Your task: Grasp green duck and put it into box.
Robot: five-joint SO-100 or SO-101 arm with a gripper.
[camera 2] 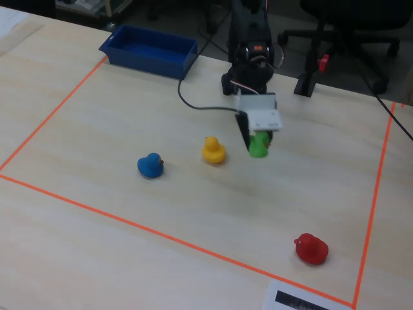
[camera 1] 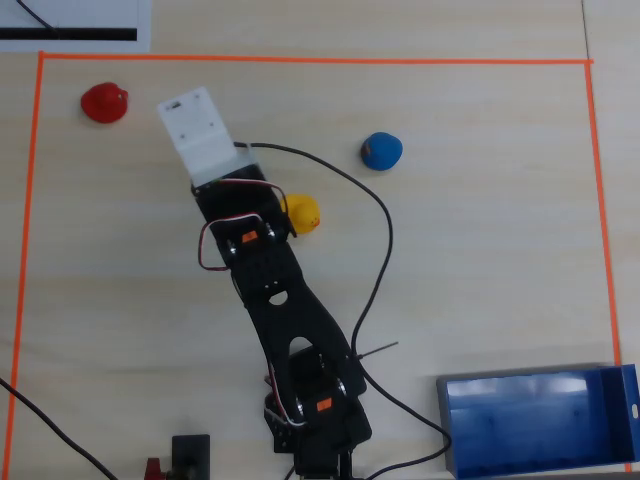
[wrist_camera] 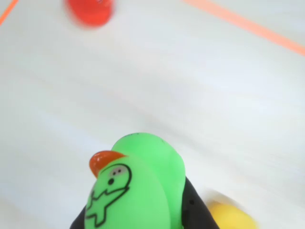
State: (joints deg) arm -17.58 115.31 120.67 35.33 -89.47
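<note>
In the overhead view the arm reaches up and left across the pale wooden table, its white wrist housing hiding both the gripper and the green duck, so from here the pincer's state cannot be told; the yellow duck sits just beside the arm's right edge, the blue duck farther right, the red duck near the top-left corner of the orange tape border, and the box well apart at the lower right, overlapping the right-hand tape, its floor bare. In the wrist view the green duck fills the lower centre, orange beak to the left and a cartoon face printed on it, with a black finger pressed against its right flank; the gripper looks clamped on the duck, the yellow duck blurred just behind it. In the fixed view the green duck hangs under the white housing, seemingly lifted just clear of the table, near the yellow duck. The toy looks light, soft and squeezable, probably smooth rubber that could slip or twist, so a hold across the widest part of the body seems safest. The table is flat and uncluttered inside the tape; office chair bases stand behind it.
</note>
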